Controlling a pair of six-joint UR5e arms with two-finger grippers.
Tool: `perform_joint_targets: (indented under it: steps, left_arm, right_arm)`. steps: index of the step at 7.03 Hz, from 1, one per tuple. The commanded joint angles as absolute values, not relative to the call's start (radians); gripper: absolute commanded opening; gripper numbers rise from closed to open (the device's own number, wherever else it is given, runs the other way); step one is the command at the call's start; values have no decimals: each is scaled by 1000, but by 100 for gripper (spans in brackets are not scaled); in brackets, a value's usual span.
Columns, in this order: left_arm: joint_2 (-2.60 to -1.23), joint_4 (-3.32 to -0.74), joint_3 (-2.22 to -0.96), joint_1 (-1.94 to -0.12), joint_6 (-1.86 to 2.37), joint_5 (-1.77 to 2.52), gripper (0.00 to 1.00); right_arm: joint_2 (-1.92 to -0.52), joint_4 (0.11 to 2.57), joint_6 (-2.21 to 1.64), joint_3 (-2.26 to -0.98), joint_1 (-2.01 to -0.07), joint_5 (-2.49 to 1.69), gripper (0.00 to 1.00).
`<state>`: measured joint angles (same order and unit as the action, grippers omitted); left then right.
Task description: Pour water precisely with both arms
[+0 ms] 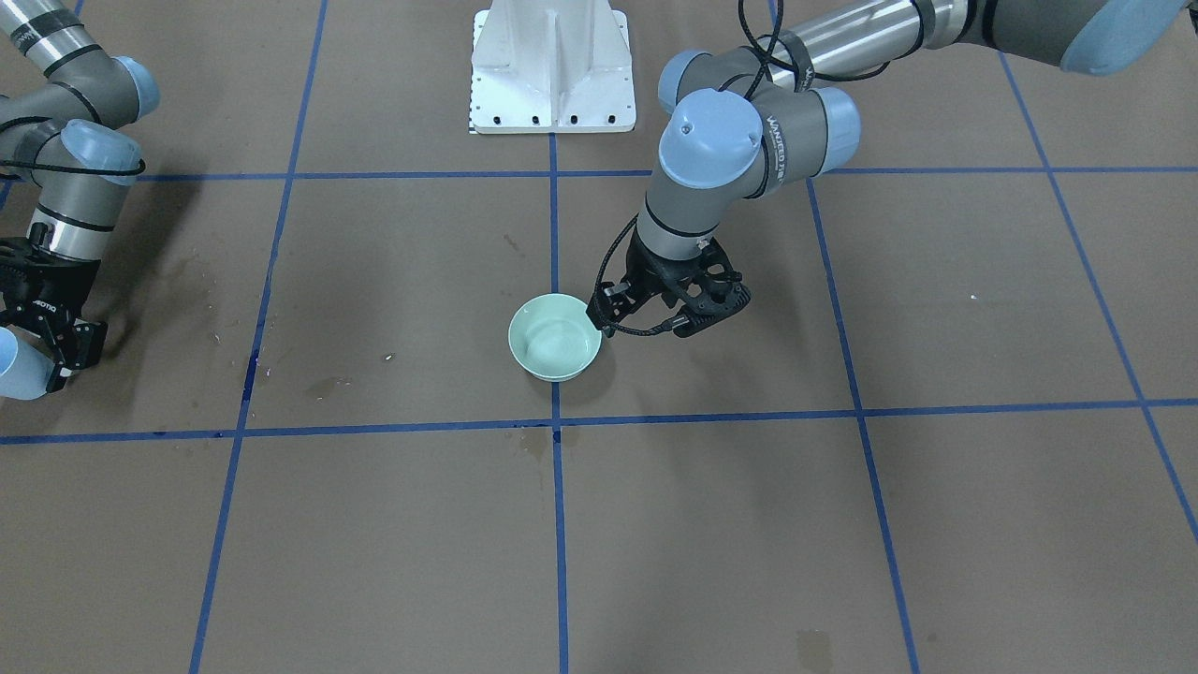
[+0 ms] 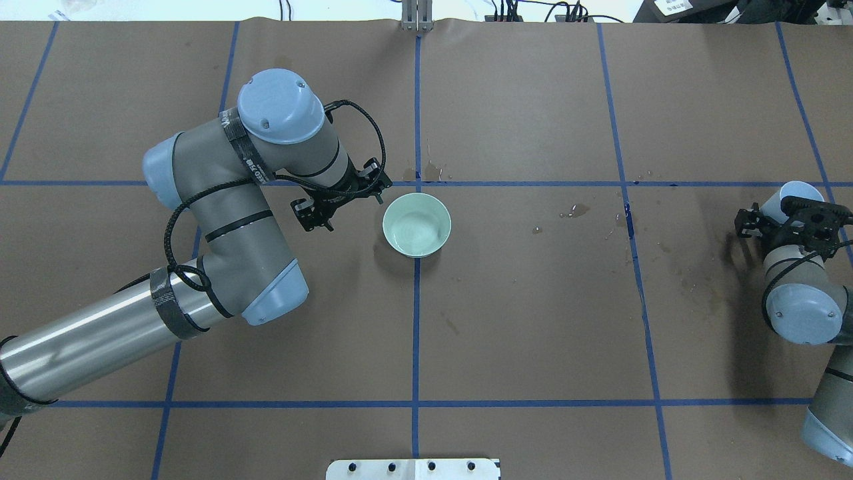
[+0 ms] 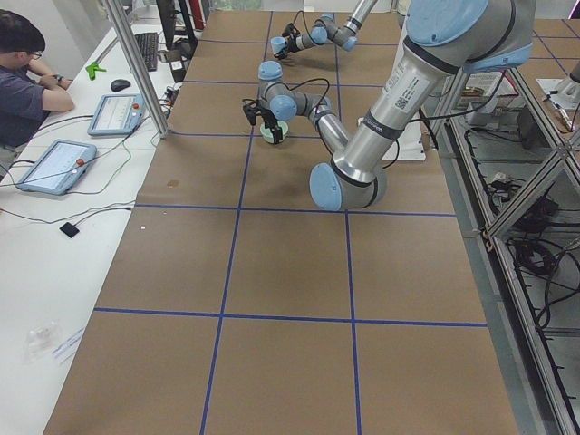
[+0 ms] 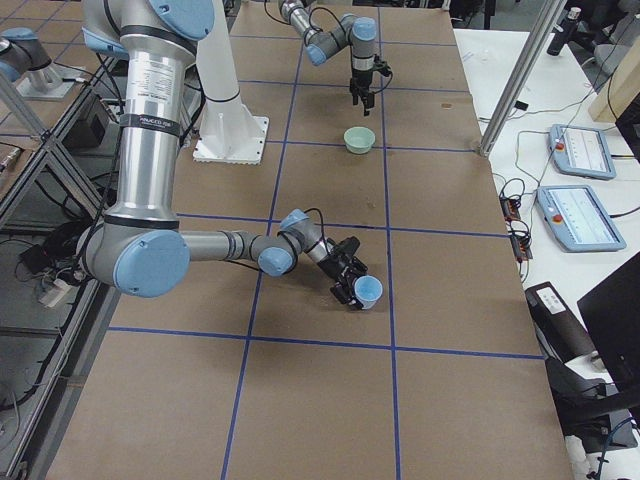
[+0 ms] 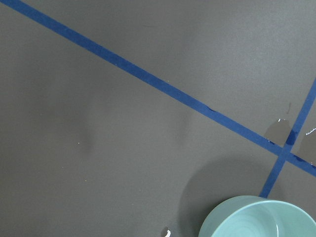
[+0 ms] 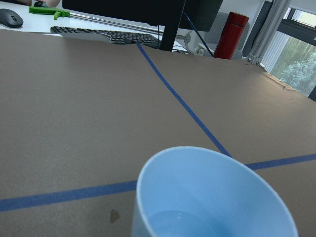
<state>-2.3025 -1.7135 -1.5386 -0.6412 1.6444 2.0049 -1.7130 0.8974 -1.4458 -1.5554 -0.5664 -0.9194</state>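
Note:
A pale green bowl (image 1: 554,337) stands at the table's middle, on a blue tape line; it also shows in the overhead view (image 2: 416,225) and the left wrist view (image 5: 261,219). My left gripper (image 1: 676,314) points down just beside the bowl, apart from it and holding nothing; its jaws stand wide open. My right gripper (image 1: 42,360) is far off at the table's end, still wide open but closing on a light blue cup (image 1: 17,367), which is tilted low over the board (image 4: 367,292). Clear water (image 6: 173,222) lies inside the cup.
The white bolted pedestal (image 1: 552,70) stands at the robot's side of the table. Dark wet stains (image 2: 573,211) mark the brown board between bowl and cup. A person (image 3: 23,72) sits at a side desk with tablets (image 3: 54,163).

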Motion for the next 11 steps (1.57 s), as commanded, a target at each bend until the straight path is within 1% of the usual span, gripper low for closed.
perform_joint_targets:
  steps: [1,2,4,5,6,7,8,9,10,11]
  left_arm:
    - [-2303,-1713,-1539,-641,1644,2005,100]
    - [-2303,-1713,-1539,-641,1644,2005,100]
    - [-2303,-1715,-1542,-641,1641,2005,100]
    - [-2289,-1715,-1563,-653,1609,2003,100]
    - [-2240,-1713,-1619,-663,1524,1994,100]
    - [-2183,-1712,-1668,-688,1466,1982,100]
    - [-2139,-1712,-1693,-728,1371,1980,100]
    - [-2099,-1712,-1713,-770,1267,1980,100]
    - [-2048,-1712,-1742,-819,1161,1980,100]
    - [-1984,-1712,-1770,-868,999,1980,100]
  right_arm:
    - [-1703,896,-1439,-1557,-583,-930,19]
    - [-1703,882,-1413,-1568,-600,-946,0]
    - [-1706,694,-1236,-1569,-684,-1052,0]
    - [-1703,642,-1118,-1587,-719,-1098,0]
    - [-1680,629,-1004,-1658,-742,-1174,0]
    - [-1652,618,-952,-1695,-744,-1239,0]
    - [-1613,618,-889,-1736,-741,-1277,0]
    - [-1547,618,-758,-1747,-742,-1384,0]
    - [-1475,586,-554,-1743,-742,-1467,0]
    - [-1429,542,-507,-1732,-741,-1521,0]
